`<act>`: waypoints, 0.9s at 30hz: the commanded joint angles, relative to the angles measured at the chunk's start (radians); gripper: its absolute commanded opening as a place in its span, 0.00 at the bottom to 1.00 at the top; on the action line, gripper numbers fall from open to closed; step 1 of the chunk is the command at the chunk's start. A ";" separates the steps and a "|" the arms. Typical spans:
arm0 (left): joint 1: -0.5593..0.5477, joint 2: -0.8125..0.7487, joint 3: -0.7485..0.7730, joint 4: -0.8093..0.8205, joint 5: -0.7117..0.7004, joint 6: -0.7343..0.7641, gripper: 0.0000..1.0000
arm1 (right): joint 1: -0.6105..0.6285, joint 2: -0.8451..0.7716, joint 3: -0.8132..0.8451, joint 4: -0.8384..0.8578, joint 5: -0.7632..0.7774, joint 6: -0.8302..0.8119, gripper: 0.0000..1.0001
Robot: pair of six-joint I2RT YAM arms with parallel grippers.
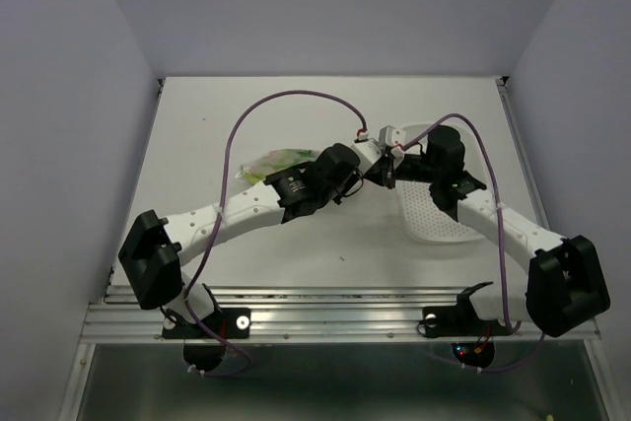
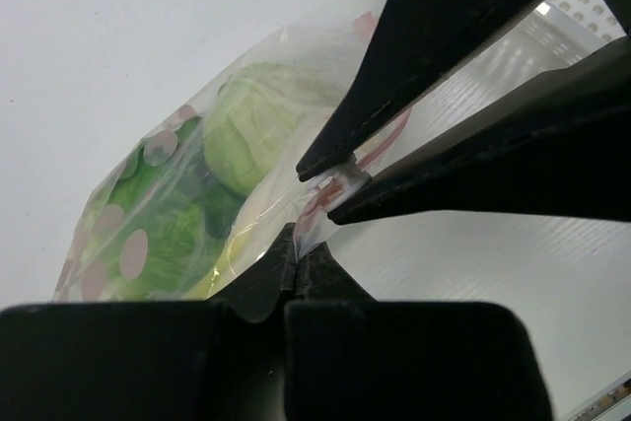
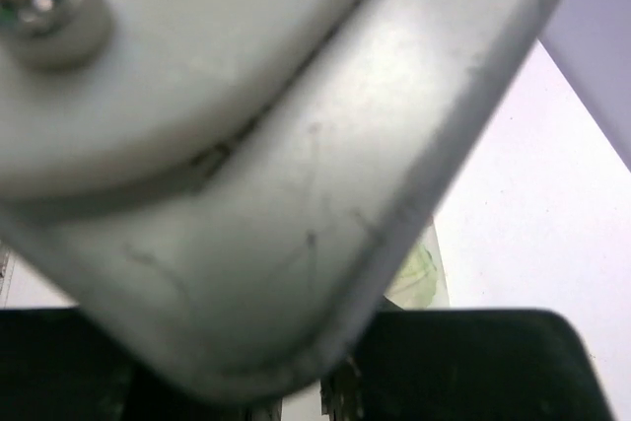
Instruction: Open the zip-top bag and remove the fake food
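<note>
The zip-top bag (image 1: 268, 162) is held up over the table left of centre, its clear plastic showing pink dots and a red zip strip (image 2: 386, 140). The fake food (image 2: 248, 127) is inside it: a pale green round piece and darker leafy greens (image 2: 170, 244). My left gripper (image 2: 293, 249) is shut on the bag's edge near the zip. My right gripper (image 2: 338, 180) comes in from the upper right of the left wrist view and pinches the same edge just above. In the top view the two grippers (image 1: 353, 182) (image 1: 378, 173) meet tip to tip. The right wrist view is mostly blocked by a grey housing; a sliver of the bag (image 3: 419, 273) shows.
A white perforated tray (image 1: 434, 221) lies right of centre under the right arm; it also shows in the left wrist view (image 2: 552, 36). Purple cables loop over the table's back half. Walls close in at the back and sides.
</note>
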 commanded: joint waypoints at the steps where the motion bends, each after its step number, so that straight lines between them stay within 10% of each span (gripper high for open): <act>1: 0.002 -0.049 0.055 0.042 -0.001 -0.011 0.00 | 0.013 -0.049 -0.025 0.071 -0.014 -0.020 0.13; 27: 0.087 -0.156 0.049 0.025 -0.245 -0.232 0.00 | 0.013 0.037 -0.040 -0.003 0.141 0.020 0.06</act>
